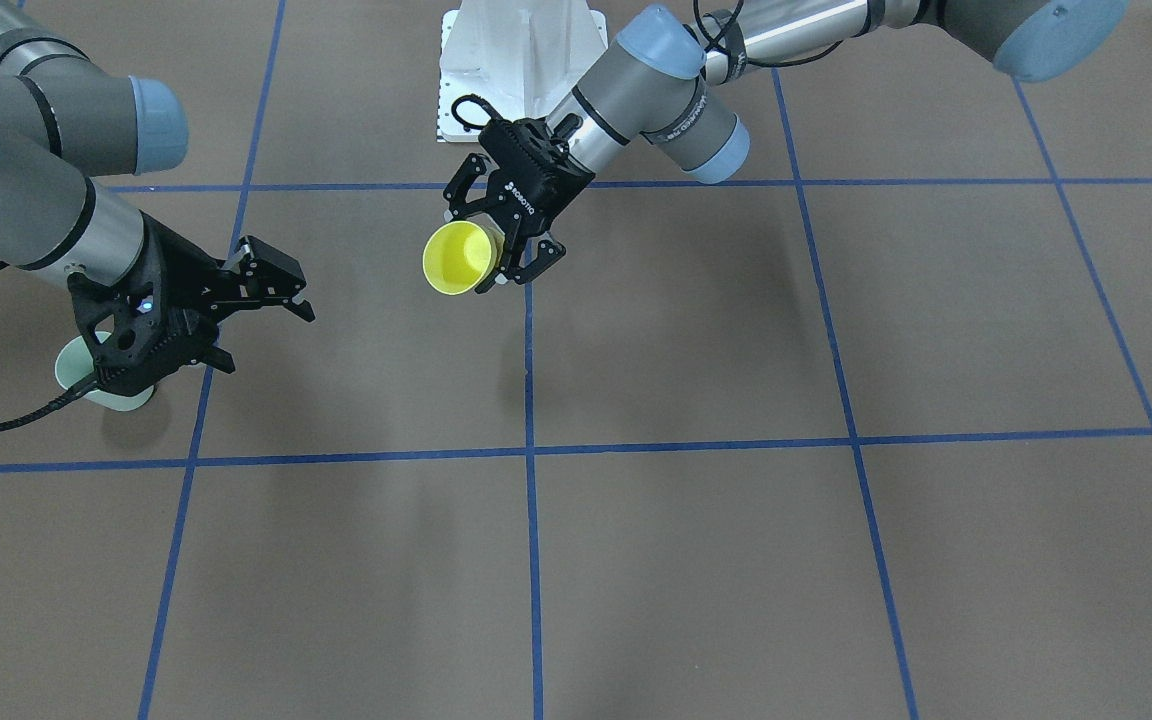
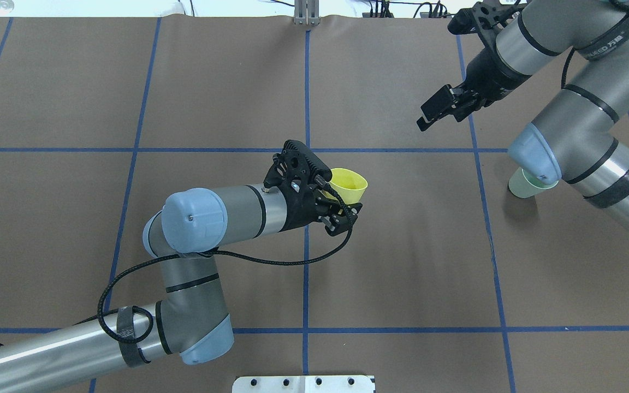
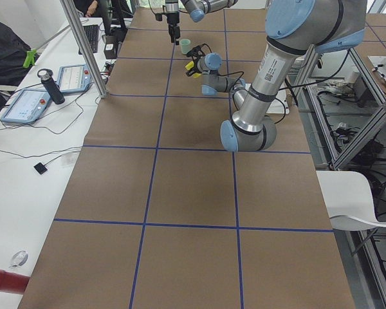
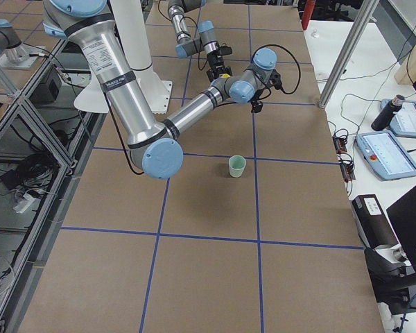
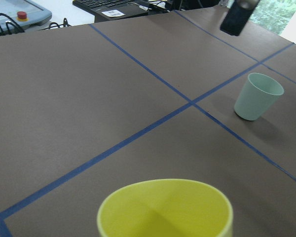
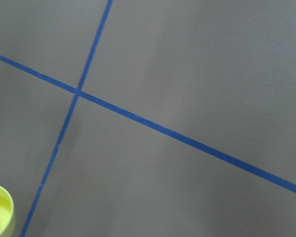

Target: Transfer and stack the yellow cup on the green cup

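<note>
Brown paper (image 1: 696,560), blue tape (image 1: 529,560), yellow cup (image 1: 458,258)

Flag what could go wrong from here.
1. The left gripper holds the yellow cup tilted in the air; it may slip at a handover to the open right gripper.
2. The right arm overlaps the green cup in both top-down views; clearance is unclear, so a swing may knock it over.
</note>
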{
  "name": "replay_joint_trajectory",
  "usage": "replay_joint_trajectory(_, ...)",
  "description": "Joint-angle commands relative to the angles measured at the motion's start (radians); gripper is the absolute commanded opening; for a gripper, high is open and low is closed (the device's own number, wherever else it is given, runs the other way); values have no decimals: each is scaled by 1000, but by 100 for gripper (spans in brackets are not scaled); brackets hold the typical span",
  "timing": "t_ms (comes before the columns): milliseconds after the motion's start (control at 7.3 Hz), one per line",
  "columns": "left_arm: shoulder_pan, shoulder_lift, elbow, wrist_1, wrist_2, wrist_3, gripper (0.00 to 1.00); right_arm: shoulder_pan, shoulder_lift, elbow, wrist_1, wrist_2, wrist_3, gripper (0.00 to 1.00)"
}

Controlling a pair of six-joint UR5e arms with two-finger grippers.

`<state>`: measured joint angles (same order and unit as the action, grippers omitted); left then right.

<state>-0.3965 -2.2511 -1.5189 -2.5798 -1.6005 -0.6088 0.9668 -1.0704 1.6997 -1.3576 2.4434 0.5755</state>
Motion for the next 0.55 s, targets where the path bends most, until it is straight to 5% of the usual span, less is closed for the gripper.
replay_joint_trajectory(0,-8,1,-1,-26,-33,17,40,-42,15,5,82,8,129,93)
replay_joint_trajectory(411,-38,76,-1,-144,-104,18,40,-94,17,8,170,3,264,95)
